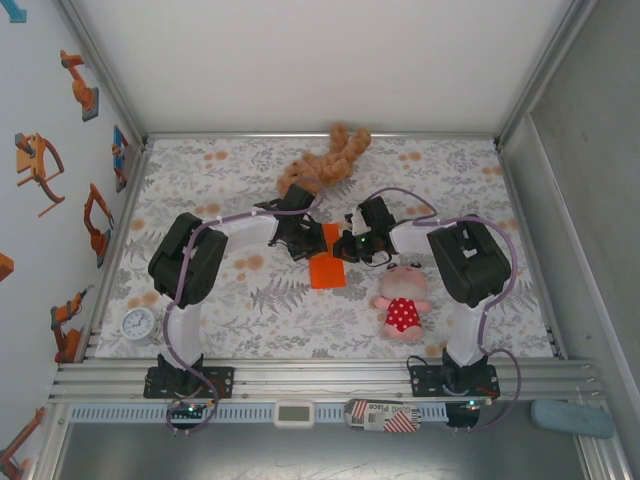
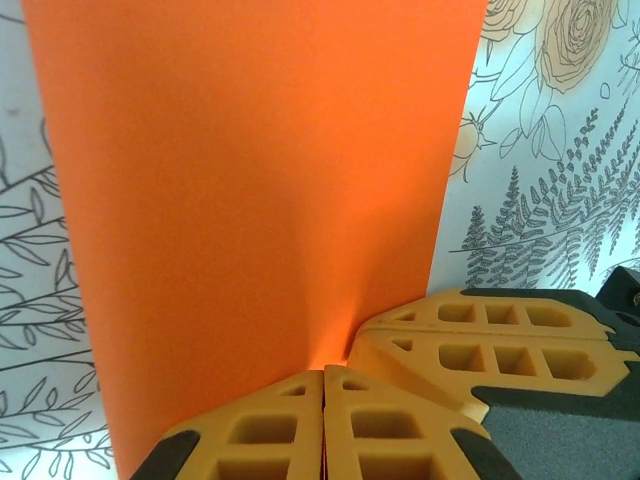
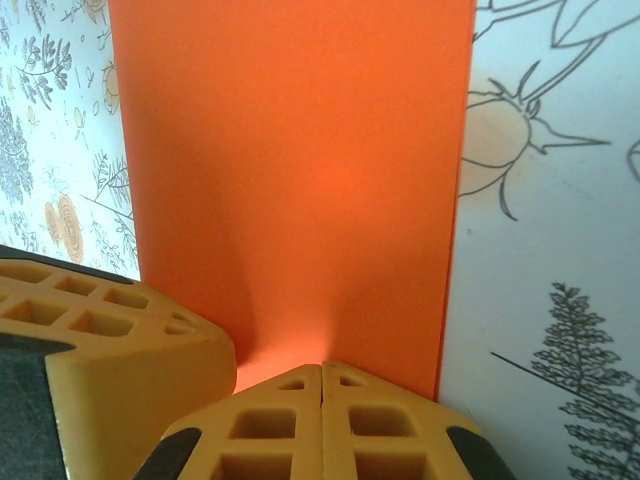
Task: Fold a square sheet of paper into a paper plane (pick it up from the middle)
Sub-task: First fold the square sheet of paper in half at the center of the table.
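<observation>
- Sheet [image 2: 250, 200]: thin orange paper, light and limp. It will likely crease at a touch and tear under a tug. It stretches away ahead of both sets of fingertips; I cannot tell whether it rests on the cloth or is lifted.
- Left gripper [image 2: 322, 378]: jaws pressed together, pinching the sheet near its middle.
- Right gripper [image 3: 322, 372]: likewise closed on the sheet, just to the left one's right, almost touching it.
- Hold, I judge: a light pinch at mid-sheet; pulling the grippers apart risks a rip.
- Table [image 1: 200, 180]: flat, under a floral cloth, probably low slip.
- Room: the bear [image 1: 325, 160] is close beyond the grippers, and the doll [image 1: 402, 305] is near, back beside the right arm.
</observation>
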You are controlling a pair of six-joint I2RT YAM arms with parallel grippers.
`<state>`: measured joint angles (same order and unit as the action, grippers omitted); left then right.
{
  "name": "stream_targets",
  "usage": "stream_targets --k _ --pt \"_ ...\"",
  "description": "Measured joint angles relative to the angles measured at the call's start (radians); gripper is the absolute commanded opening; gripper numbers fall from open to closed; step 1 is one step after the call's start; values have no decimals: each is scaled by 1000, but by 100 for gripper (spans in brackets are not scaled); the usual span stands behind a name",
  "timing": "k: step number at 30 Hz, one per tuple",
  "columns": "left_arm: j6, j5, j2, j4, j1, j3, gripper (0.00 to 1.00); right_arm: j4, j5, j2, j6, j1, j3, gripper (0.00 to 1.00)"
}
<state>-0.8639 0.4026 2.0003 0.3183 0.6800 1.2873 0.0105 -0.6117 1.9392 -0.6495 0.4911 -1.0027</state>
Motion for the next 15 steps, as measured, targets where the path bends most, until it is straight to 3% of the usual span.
stream_targets --k 15 --pt "25 44 42 3 2 7 9 2 -6 4 0 -2 -2 0"
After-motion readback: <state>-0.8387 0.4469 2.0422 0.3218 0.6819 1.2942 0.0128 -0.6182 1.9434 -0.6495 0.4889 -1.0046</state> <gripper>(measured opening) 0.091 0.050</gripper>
